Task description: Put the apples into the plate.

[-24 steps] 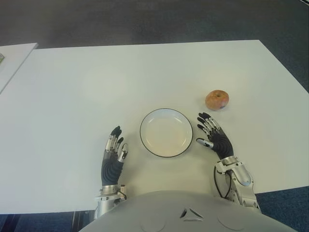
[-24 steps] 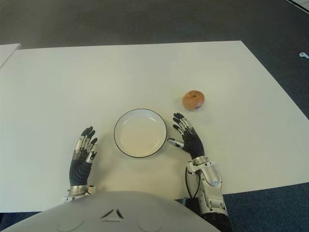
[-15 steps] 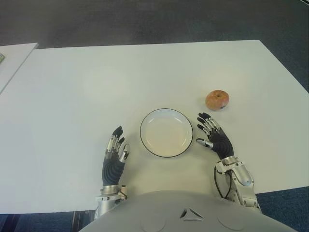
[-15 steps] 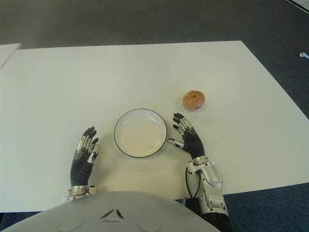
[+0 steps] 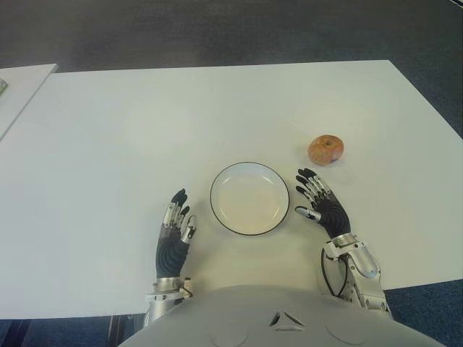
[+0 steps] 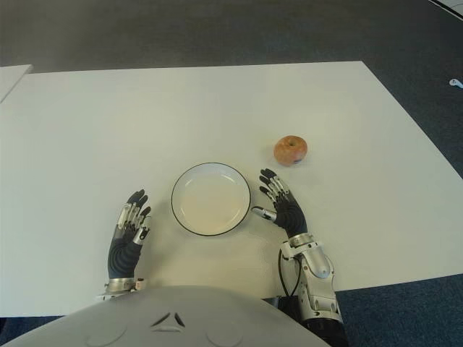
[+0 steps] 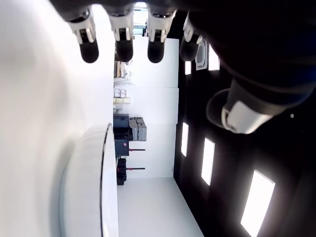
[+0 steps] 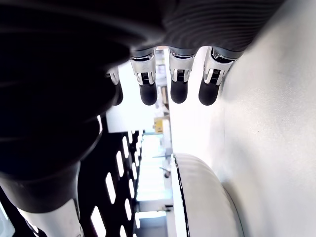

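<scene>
Over the white counter [image 5: 108, 130] hovers the robot's left hand [image 5: 173, 233], fingers spread and empty, drawn slightly nearer the body than a moment ago, while the right hand [image 5: 322, 206] stays open beside the empty plate [image 5: 249, 198]. Beyond it, the apple [image 5: 325, 150] remains untouched, so no pickup has begun.

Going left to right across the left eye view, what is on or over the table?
Left robot hand → plate → right robot hand → apple, which sits farther back than the rest.
</scene>
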Action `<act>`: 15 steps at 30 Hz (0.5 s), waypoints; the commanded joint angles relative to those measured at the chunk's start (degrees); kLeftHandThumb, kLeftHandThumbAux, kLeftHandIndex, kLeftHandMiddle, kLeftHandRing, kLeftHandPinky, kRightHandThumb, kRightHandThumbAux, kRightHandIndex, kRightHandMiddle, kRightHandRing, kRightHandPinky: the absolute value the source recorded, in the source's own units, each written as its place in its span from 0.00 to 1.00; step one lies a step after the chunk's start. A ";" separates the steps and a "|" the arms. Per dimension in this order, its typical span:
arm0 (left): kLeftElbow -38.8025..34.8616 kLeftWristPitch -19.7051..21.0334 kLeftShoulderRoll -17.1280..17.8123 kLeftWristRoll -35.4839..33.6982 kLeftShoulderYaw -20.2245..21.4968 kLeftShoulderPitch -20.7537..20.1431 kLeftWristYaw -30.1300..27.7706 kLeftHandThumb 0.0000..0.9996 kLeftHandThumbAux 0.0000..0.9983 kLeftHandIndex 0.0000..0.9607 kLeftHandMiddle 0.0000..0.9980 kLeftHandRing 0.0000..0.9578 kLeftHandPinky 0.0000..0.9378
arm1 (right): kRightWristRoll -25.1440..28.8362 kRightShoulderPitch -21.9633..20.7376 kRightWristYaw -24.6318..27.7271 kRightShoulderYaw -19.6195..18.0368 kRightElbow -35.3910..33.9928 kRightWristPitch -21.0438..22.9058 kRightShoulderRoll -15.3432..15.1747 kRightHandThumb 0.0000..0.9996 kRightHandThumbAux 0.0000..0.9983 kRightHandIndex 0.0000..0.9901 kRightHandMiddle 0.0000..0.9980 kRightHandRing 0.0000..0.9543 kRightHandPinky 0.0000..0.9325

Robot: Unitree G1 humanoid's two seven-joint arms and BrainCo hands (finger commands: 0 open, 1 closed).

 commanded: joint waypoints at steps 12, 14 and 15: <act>1.54 -1.79 -1.46 1.92 -0.69 -1.25 1.78 0.24 0.60 0.00 0.00 0.00 0.00 | -7.72 -2.03 -5.61 -2.55 0.16 -3.38 -2.01 0.12 0.77 0.00 0.00 0.00 0.00; 2.17 -1.62 -1.72 1.49 -0.53 -1.59 2.10 0.23 0.61 0.00 0.00 0.00 0.00 | -12.07 -2.71 -8.42 -3.05 0.46 -5.74 -2.91 0.11 0.75 0.00 0.00 0.00 0.00; 2.48 -1.55 -1.83 1.33 -0.43 -1.77 2.27 0.23 0.62 0.00 0.00 0.00 0.00 | -13.98 -3.01 -9.72 -3.24 0.72 -6.81 -3.25 0.11 0.74 0.00 0.00 0.00 0.00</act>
